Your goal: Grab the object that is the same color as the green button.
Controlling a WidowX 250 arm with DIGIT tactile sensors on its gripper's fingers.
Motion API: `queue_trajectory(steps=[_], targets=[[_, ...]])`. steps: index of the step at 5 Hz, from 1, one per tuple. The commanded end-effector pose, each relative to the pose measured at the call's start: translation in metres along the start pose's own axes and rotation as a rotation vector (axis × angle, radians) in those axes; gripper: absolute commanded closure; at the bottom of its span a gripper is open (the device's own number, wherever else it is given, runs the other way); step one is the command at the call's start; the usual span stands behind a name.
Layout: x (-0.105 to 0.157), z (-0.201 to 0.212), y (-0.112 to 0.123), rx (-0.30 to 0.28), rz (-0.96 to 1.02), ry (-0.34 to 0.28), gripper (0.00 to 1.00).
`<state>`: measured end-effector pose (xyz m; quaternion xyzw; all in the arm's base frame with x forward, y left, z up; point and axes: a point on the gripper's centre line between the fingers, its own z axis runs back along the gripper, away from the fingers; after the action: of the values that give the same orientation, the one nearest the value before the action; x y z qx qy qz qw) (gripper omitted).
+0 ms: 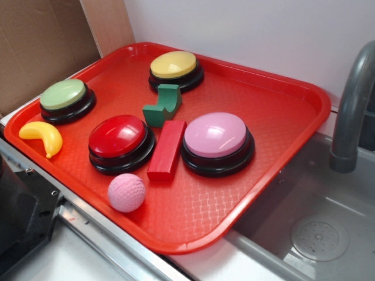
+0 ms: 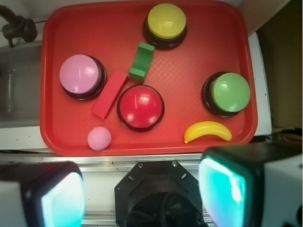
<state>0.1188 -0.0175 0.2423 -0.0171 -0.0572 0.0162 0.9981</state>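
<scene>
The dark green block (image 1: pixel 162 107) with a scooped top lies near the middle of the red tray (image 1: pixel 281 99), between the yellow button and the red bar; it also shows in the wrist view (image 2: pixel 142 61). The pale green button (image 1: pixel 65 98) sits at the tray's left side, and shows in the wrist view (image 2: pixel 228 92). My gripper (image 2: pixel 142 194) is high above the tray's near edge, well away from the block, with its jaws wide apart and nothing between them. Its fingers (image 2: pixel 222 189) frame the bottom of the wrist view. The gripper is out of the exterior view.
On the tray are a yellow button (image 1: pixel 174 67), a red button (image 1: pixel 120 140), a pink button (image 1: pixel 217 140), a red bar (image 1: pixel 167 148), a pink ball (image 1: pixel 126 192) and a toy banana (image 1: pixel 42 136). A grey sink (image 1: pixel 316 234) with a faucet (image 1: pixel 351 111) lies right. The robot base (image 2: pixel 158 194) is below.
</scene>
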Motion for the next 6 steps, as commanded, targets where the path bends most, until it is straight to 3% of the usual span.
queue_trajectory(steps=[1,2,3,4,6], targets=[[0.000,0.000,0.000,0.000,0.000,0.000,0.00],[0.022,-0.025,-0.005,0.018,0.028,-0.005,0.00],[0.044,-0.053,0.001,-0.033,0.066,0.006,0.00],[0.063,-0.080,0.010,-0.027,0.204,-0.015,0.00],[0.092,-0.148,0.012,0.017,0.370,0.041,0.00]])
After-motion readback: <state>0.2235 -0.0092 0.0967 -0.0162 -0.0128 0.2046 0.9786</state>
